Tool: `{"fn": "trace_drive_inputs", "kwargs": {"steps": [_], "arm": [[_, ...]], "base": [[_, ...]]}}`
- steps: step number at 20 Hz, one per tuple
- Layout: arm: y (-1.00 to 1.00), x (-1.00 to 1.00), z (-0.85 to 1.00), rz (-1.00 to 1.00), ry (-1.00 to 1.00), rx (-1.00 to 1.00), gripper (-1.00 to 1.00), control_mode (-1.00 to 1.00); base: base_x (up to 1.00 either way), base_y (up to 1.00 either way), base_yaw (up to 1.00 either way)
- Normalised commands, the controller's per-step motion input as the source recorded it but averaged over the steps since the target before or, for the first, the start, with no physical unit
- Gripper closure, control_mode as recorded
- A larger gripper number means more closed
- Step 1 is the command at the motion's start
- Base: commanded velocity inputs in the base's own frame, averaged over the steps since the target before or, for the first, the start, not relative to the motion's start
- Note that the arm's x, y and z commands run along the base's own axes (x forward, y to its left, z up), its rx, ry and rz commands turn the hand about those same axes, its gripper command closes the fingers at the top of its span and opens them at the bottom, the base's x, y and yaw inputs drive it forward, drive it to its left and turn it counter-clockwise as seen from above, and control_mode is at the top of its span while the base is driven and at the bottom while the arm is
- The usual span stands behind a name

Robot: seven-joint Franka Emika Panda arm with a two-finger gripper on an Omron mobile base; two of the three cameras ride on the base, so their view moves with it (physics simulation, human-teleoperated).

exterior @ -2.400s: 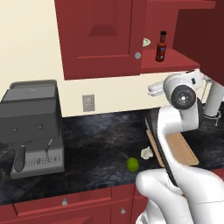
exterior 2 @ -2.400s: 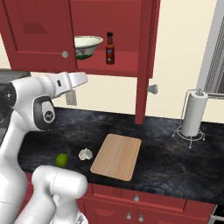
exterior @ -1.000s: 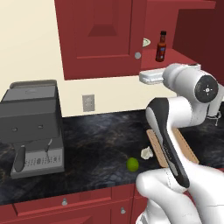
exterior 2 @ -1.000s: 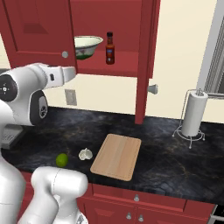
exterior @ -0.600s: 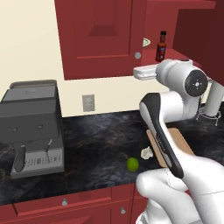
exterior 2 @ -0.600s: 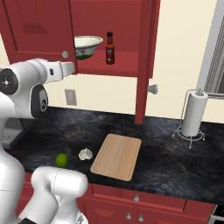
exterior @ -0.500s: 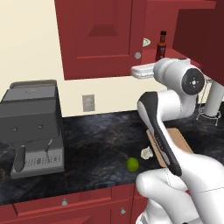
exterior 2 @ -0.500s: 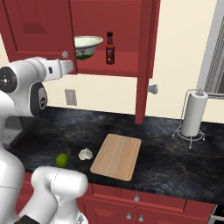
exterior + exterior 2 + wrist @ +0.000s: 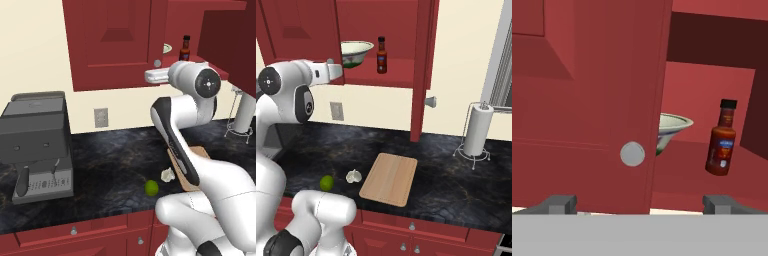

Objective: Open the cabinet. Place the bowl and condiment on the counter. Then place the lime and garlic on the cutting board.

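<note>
My tool (image 9: 639, 204) is raised to the upper cabinet (image 9: 387, 20), its two tips spread wide apart and holding nothing. Straight ahead of it is the left door (image 9: 587, 100), fully shut, with its round silver knob (image 9: 632, 153) between my tips. The right door (image 9: 423, 65) stands open. On the shelf behind sit the cream bowl (image 9: 356, 52), half hidden by the left door's edge in my hand view, and just beside it the slim bottle of reddish sauce (image 9: 722, 140). Below, on the dark stone surface (image 9: 456, 180), the lime (image 9: 326, 183) and garlic (image 9: 353, 176) lie near the wooden cutting board (image 9: 390, 178), not on it. I judge I am on the opening step: next I should grasp the knob and swing this door aside to reach the bowl.
</note>
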Motion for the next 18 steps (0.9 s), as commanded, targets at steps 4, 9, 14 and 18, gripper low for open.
{"fn": "trace_drive_inputs", "kwargs": {"steps": [4,9,14,18], "arm": [[0.0,0.07,0.0,0.0,0.0,0.0,-1.0,-1.0],[0.0,0.22,0.07,0.0,0.0,0.0,-1.0,-1.0],[0.0,0.26,0.04,0.0,0.0,0.0,-1.0,-1.0],[0.0,0.27,0.0,0.0,0.01,0.0,-1.0,-1.0]], "base": [[0.0,0.0,0.0],[0.0,0.0,0.0],[0.0,0.0,0.0],[0.0,0.0,0.0]]}}
